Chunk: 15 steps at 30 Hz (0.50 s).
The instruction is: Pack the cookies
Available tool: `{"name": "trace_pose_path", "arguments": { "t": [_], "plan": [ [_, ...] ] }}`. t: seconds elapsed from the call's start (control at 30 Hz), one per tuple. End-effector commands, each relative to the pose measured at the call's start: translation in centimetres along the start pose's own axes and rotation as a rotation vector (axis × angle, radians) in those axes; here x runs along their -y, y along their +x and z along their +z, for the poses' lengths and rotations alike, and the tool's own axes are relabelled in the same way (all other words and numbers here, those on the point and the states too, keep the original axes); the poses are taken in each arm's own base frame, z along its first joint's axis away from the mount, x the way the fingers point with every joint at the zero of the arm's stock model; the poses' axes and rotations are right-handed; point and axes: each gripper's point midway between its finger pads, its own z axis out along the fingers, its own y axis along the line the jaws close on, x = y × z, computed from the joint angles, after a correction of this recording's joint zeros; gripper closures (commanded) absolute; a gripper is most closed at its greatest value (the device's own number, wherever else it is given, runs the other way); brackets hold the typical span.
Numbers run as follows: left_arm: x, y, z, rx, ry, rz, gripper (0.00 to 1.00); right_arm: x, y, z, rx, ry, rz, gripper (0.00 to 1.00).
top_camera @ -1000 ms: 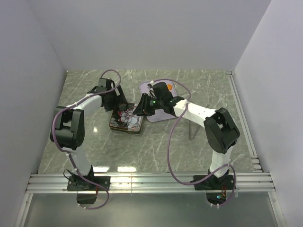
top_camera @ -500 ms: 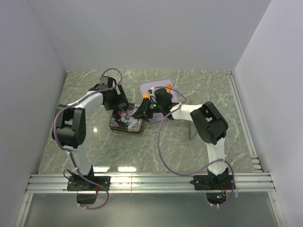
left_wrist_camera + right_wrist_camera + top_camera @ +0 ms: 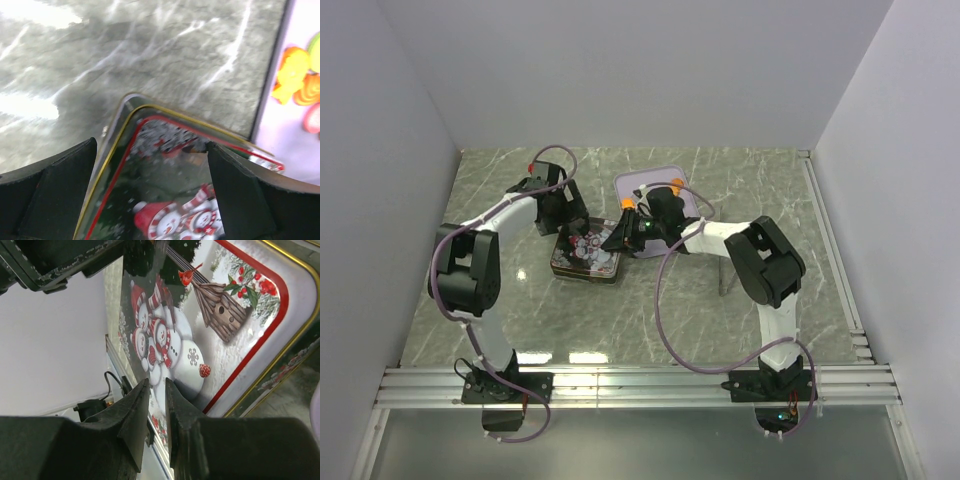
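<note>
Left gripper [image 3: 151,145] gapes over a corner of the tin [image 3: 150,200], right gripper [image 3: 157,390] narrowed at its lid [image 3: 200,330] rim; cookies [image 3: 292,75] beside the tin look light, brittle, best pinched edgewise

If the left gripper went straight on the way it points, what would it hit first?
Probably the tin: its snowman lid's corner lies between the open fingers of the left gripper. Depth is unclear, so how soon I can't say.
</note>
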Motion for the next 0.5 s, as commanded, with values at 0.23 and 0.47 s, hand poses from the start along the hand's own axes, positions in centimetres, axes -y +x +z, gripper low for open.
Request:
{"name": "trace_pose_path", "arguments": {
  "t": [0.23,0.47],
  "plan": [
    [-1.8,-2.9,-4.9,0.137,-0.131,0.017,0.01,-0.8,0.2,-1.8,0.021,0.058,-0.046,0.73],
    [-1.8,-5.2,-10.7,0.308,-0.075,-0.03,0.01,-7.8,-2.5,-7.3,0.151,-0.014,-0.076,0.42]
  ]
}}
